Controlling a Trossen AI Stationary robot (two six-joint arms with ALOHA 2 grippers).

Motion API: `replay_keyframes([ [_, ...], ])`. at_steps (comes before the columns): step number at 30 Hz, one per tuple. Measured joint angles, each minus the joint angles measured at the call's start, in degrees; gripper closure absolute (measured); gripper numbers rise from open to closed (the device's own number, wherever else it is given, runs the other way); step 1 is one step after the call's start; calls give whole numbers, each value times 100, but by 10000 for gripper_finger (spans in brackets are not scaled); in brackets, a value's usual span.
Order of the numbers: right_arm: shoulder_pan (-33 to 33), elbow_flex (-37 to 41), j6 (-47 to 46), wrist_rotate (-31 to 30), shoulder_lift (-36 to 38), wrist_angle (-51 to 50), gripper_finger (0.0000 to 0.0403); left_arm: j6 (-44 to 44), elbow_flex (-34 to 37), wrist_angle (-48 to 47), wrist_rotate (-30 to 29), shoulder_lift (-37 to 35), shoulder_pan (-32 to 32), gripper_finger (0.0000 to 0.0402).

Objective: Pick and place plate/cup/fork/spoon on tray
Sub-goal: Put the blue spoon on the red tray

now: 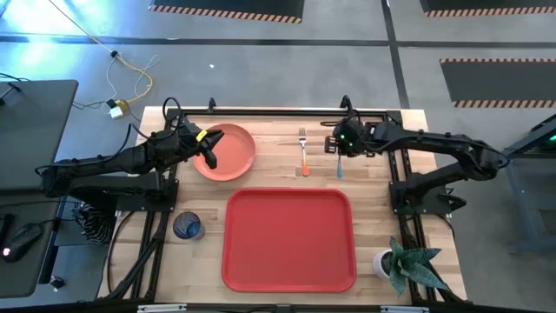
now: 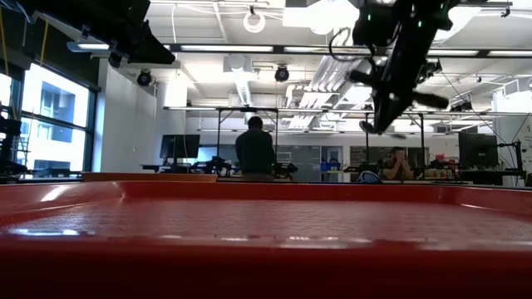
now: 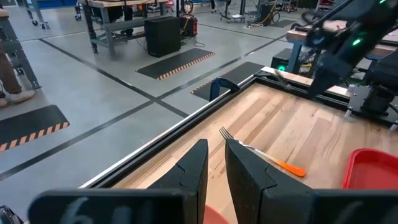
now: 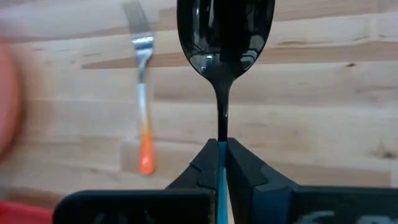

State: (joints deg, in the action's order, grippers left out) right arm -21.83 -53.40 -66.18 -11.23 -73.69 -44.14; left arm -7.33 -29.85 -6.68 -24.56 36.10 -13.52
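The salmon plate (image 1: 233, 152) is at the table's far left. My left gripper (image 1: 211, 158) is over its left part, its fingers close together; a sliver of the plate (image 3: 214, 218) shows between them. My right gripper (image 1: 337, 148) is shut on the blue-handled spoon (image 1: 339, 165), right of the fork (image 1: 303, 149). The fork lies flat on the wood, tines toward the far edge. The blue cup (image 1: 187, 227) stands near the left edge. The red tray (image 1: 289, 239) lies at the near middle. My left gripper holds nothing between its two fingers, which come slanting from above and the left. The gripper's body hides only the plate's left edge, and the plate lies flat on the wood. My right gripper pinches the spoon between its two fingers, where the blue handle (image 4: 221, 180) meets the dark metal neck. The fingers lie along the spoon. The dark bowl (image 4: 225, 37) sticks out beyond the fingertips, above the wood.
A small potted plant (image 1: 404, 261) stands at the near right corner. Bare wood lies between the fork and the tray's far rim (image 2: 266, 191). People show in the room beyond the table in the low view.
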Motion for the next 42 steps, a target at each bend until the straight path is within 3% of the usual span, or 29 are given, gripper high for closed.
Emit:
replay_keyframes([
  [9,1116,-1061,-1198,-439,28,-1249,403,0,1,-220,0,0,0,355],
  [19,2550,-1146,-3070,-652,-224,-1627,403,-4,2,-472,2,0,0,355],
  [31,3735,-1142,-4442,78,-1139,-1261,403,-104,2,-470,4,0,0,355],
  [42,4416,-1140,-5072,481,-1911,-893,403,-159,2,-599,20,0,1,355],
])
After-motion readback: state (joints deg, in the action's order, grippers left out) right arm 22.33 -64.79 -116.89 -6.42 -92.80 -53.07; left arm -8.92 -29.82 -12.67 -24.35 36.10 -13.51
